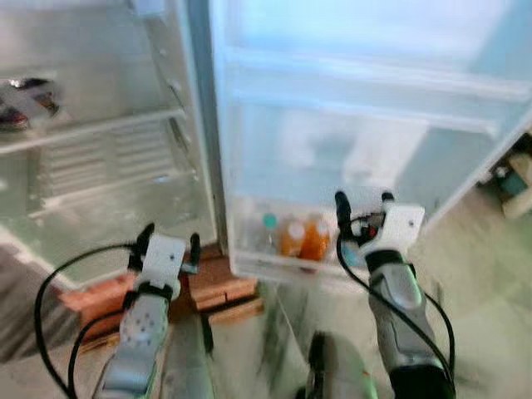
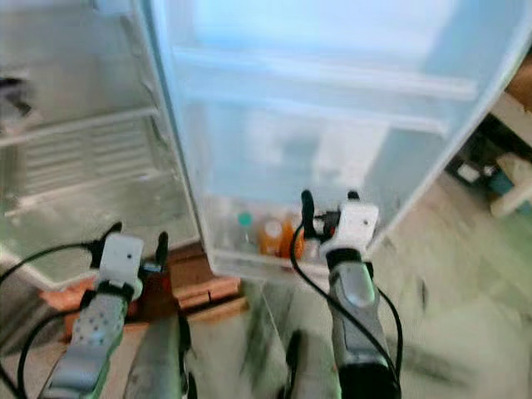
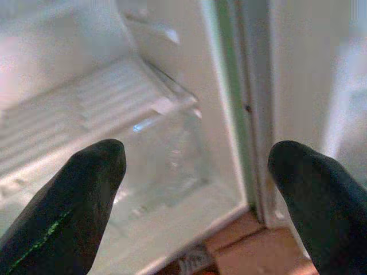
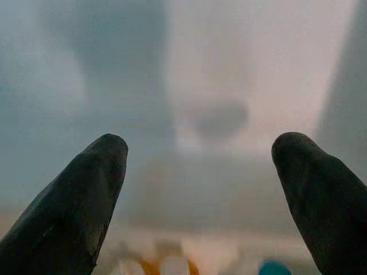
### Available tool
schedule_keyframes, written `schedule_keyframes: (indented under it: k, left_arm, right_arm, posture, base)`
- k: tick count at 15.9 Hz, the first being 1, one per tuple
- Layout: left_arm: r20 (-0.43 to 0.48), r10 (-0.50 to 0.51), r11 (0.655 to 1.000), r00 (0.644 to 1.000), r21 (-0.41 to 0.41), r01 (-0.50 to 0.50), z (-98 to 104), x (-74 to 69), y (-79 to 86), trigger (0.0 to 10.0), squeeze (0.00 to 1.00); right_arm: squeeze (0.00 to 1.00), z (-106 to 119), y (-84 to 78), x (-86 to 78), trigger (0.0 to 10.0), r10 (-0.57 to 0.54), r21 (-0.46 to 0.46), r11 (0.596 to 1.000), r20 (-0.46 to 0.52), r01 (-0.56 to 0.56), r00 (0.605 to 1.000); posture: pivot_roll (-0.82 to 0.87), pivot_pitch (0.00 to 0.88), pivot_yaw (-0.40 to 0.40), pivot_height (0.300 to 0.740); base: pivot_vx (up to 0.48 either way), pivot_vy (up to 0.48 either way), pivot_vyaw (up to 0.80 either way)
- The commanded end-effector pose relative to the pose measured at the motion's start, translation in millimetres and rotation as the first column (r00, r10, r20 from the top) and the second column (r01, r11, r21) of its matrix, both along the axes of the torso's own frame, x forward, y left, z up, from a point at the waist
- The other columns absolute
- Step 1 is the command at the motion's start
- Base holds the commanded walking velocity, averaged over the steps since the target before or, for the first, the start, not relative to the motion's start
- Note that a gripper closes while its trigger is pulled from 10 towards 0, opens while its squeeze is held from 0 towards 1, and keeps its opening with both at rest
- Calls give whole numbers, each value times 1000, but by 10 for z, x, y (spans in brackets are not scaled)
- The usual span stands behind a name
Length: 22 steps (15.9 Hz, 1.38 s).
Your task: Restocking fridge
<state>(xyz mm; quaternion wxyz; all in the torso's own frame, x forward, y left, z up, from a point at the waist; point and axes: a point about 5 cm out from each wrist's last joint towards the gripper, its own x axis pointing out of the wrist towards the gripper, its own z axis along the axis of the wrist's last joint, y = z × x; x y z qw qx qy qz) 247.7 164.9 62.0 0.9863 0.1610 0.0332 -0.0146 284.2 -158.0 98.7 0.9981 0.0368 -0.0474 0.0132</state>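
The fridge stands open before me, its door swung out to the right. The door's bottom rack holds two orange bottles and a clear bottle with a green cap. My right gripper is open with nothing in it, just above and right of those bottles. My left gripper is open and holds nothing, low in front of the fridge's inner compartment beside the glass shelf. A dark item lies on the upper shelf at far left.
Reddish bricks prop the fridge's base between the two arms. Pale tiled floor spreads to the right, with clutter at the right edge behind the door. Black cables loop from both wrists.
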Motion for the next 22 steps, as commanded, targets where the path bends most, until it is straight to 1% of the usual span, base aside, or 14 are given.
schedule_keyframes:
  k: [1, 2, 4, 6, 8, 10, 13, 15, 16, 18, 22]
  left_arm:
    - [30, 11, 1000, 1000, 1, -11, 57, 27, -13, 10000, 0]
    - [34, 12, 1000, 999, -3, -12, 71, 38, -16, 10000, 0]
    - [49, -34, 998, 998, -45, 36, 147, 73, -61, 10000, 0]
    - [96, -40, 997, 995, -57, 46, 219, 73, -42, 10000, 0]
    - [103, -35, 998, 994, -47, 39, 233, 94, -46, 10000, 0]
    - [89, -16, 998, 996, -53, 21, 216, 51, -79, 10000, 0]
    - [53, -17, 999, 998, -47, 20, 131, -54, -115, 10000, 0]
    - [47, -8, 999, 999, -47, 10, 120, -49, -113, 10000, 0]
    - [48, -1, 999, 999, -45, 3, 125, -30, -112, 10000, 0]
    - [54, 4, 999, 999, -45, -2, 152, -3, -109, 10000, 0]
    - [45, 6, 999, 999, -32, -5, 117, -1, -74, 10000, 0]
  right_arm:
    - [0, 23, -10, 31, 10000, -2, -5, 1000, -2, 2, 1000]
    - [0, 43, -7, 42, 10000, 2, -10, 1000, 6, -2, 1000]
    - [0, 70, 2, 58, 10000, 8, -38, 999, 11, -7, 1000]
    - [0, -25, -29, -18, 10000, -17, -32, 999, -23, 17, 1000]
    - [0, -93, -7, -59, 10000, -19, -34, 999, -46, 18, 999]
    - [0, -123, 4, -91, 10000, -20, -33, 999, -59, 18, 998]
    - [0, -213, -61, -164, 10000, -35, -22, 999, -104, 33, 994]
    - [0, -255, -58, -178, 10000, -32, -43, 999, -129, 26, 991]
    - [0, -252, -58, -158, 10000, -38, -50, 998, -134, 31, 990]
    - [0, -226, -51, -114, 10000, -34, -51, 998, -133, 28, 991]
    - [0, -232, -46, -109, 10000, -26, -52, 998, -140, 19, 990]
  posture:
    - [151, 30, -59, 710]
    - [151, 30, -59, 715]
    - [140, 51, -57, 739]
    - [141, 46, -51, 740]
    - [132, 43, -49, 740]
    - [129, 45, -45, 740]
    - [133, 44, -52, 740]
    - [131, 41, -62, 740]
    - [128, 42, -63, 740]
    - [126, 46, -63, 740]
    - [121, 51, -63, 740]
  base:
    - [0, 0, 0]
    - [0, 0, 0]
    - [0, 0, 0]
    - [0, 0, 0]
    - [0, 0, 0]
    - [0, 0, 0]
    - [0, 0, 0]
    - [0, 0, 0]
    - [0, 0, 0]
    - [-259, 0, 0]
    - [-266, 0, 0]
